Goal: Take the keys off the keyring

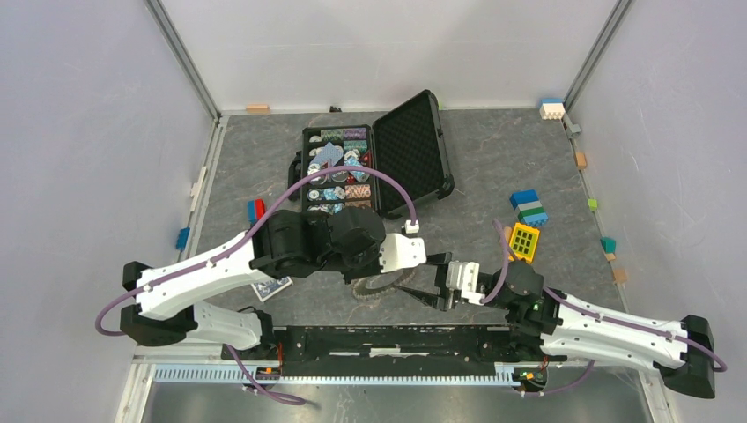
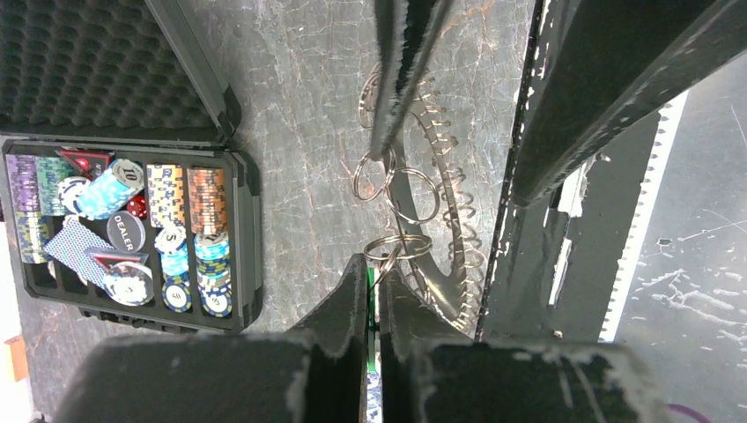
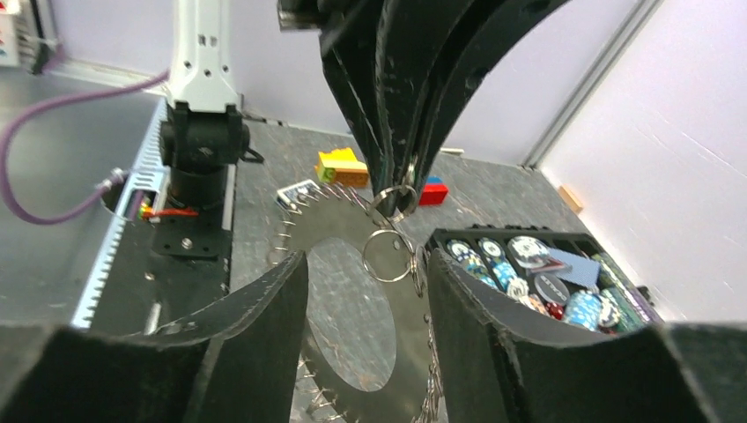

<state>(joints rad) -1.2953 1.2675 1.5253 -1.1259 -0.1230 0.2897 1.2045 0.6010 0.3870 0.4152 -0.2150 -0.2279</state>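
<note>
The keyring hangs in the air from my left gripper, near the table's front edge, a silver hoop with keys fanned like saw teeth around it. It also shows in the right wrist view. Small split rings link it to a green tag. My left gripper is shut on that green tag and also shows from above. Seen from the right wrist, its fingers come down from above to a small ring. My right gripper is open, one finger on each side of the hoop, and shows in the top view.
An open black case of poker chips stands behind. A card pack lies left of the hoop. A yellow block, blue-green bricks and a red-blue block lie around. The black base rail runs just in front.
</note>
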